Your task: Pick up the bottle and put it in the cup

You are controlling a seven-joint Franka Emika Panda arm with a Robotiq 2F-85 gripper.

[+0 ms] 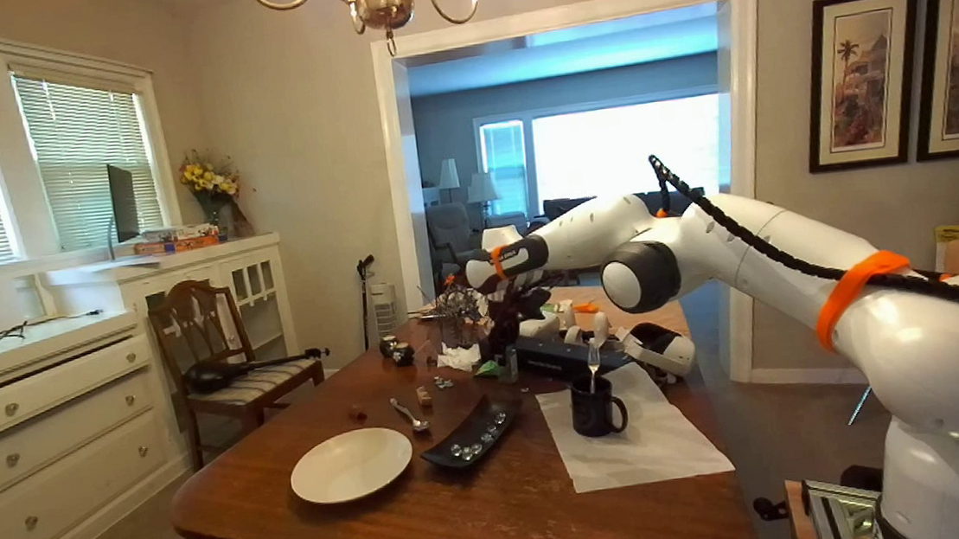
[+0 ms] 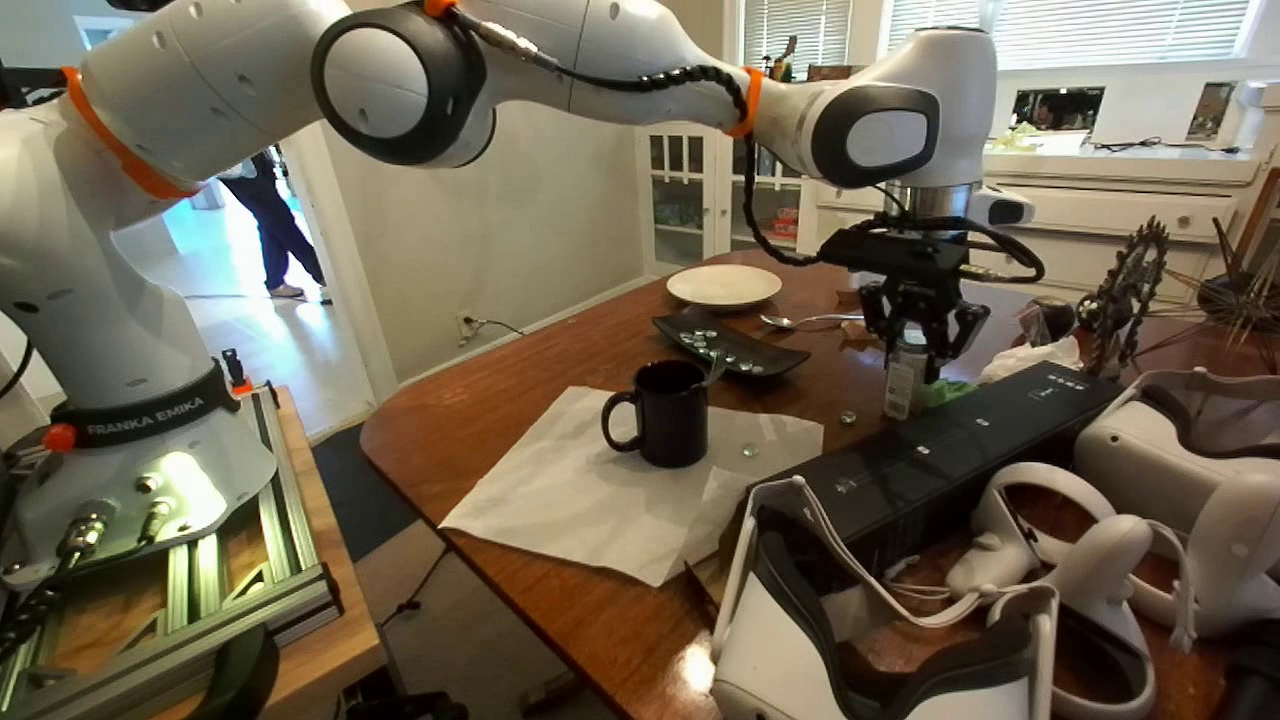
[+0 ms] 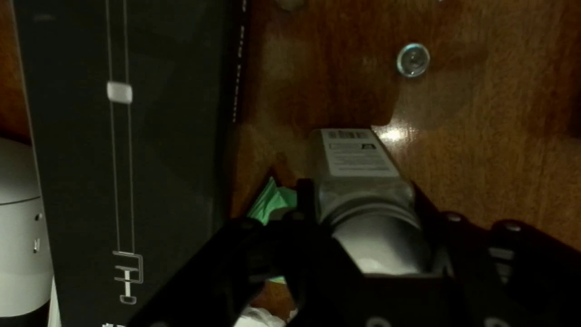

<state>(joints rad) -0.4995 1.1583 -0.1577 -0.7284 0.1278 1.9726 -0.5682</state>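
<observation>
In an exterior view, see the gripper with its jaws clamped on both sides of a bottle. Can't tell about any touch between the bottle's bottom and the table. Left of the bottle, see a black cup standing on white paper. Back and left of the bottle, see a black tray with clear beads, then a white plate. Nearer than the bottle, just beside it, see a long black box.

In an exterior view, spot the cup nearer than the bottle and to its right, with a fork poking up out of it.

In the wrist view, look down on the bottle's shiny top. Left of the bottle, see a green scrap, then the box.
</observation>
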